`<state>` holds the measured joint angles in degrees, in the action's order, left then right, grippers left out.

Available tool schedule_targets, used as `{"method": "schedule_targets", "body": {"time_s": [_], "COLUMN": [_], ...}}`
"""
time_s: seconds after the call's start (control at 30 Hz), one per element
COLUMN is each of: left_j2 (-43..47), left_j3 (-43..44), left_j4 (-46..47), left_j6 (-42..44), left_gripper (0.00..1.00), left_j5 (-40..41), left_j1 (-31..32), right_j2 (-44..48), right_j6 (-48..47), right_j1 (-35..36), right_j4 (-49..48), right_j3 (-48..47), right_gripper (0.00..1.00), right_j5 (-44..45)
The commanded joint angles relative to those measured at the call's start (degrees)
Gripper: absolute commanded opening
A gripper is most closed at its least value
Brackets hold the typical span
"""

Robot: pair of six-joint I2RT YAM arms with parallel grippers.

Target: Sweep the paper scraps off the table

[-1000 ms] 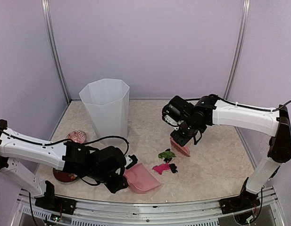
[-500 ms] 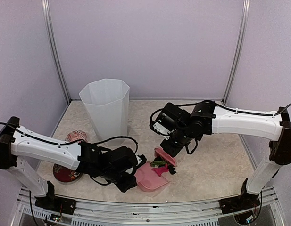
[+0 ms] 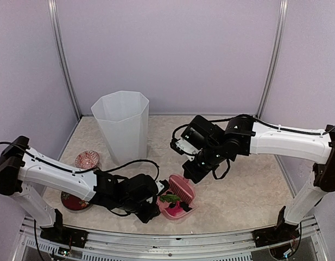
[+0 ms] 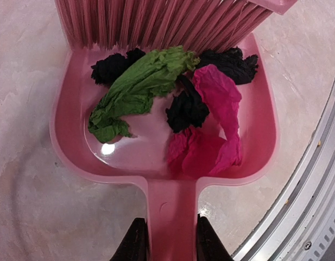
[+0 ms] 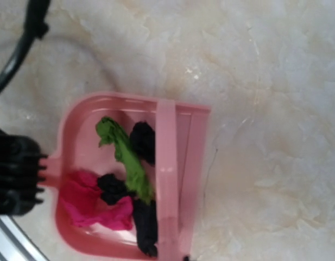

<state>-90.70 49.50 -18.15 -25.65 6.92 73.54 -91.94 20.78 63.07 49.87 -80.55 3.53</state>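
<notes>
The paper scraps lie inside the pink dustpan on the table. In the left wrist view they are a green scrap, a magenta scrap and black scraps in the dustpan. My left gripper is shut on the dustpan's handle; in the top view it is left of the pan. The pink brush stands at the pan's mouth, its bristles against the scraps. My right gripper holds the brush's handle.
A tall translucent white bin stands at the back left. Two red patterned dishes lie at the left. The metal frame runs just in front of the dustpan. Lilac walls enclose the table.
My right arm swept the brush left and toward me, pushing the scraps into the dustpan. My left arm slid the dustpan right to meet them.
</notes>
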Motion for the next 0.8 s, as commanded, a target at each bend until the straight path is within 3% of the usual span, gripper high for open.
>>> {"method": "schedule_targets", "body": {"time_s": [0.0, 0.37, 0.77], "left_j2": [1.1, 4.1, 13.2], "left_j3": [-4.3, -10.6, -8.5], "left_j4": [7.1, 19.9, 19.2], "left_j6": [-1.0, -0.4, 1.4], "left_gripper": [0.0, 0.0, 0.0], "left_j5": [4.7, 11.5, 17.4], "left_j1": [0.2, 2.5, 2.7], "right_j2": [3.3, 6.5, 17.4], "right_j6": [1.8, 2.1, 4.9], "right_j1": [0.8, 0.7, -3.5], "right_j4": [0.5, 2.7, 1.3], "right_j3": [-1.6, -2.7, 3.7], "right_gripper": [0.0, 0.0, 0.0], "right_j5": [2.4, 13.7, 27.6]}}
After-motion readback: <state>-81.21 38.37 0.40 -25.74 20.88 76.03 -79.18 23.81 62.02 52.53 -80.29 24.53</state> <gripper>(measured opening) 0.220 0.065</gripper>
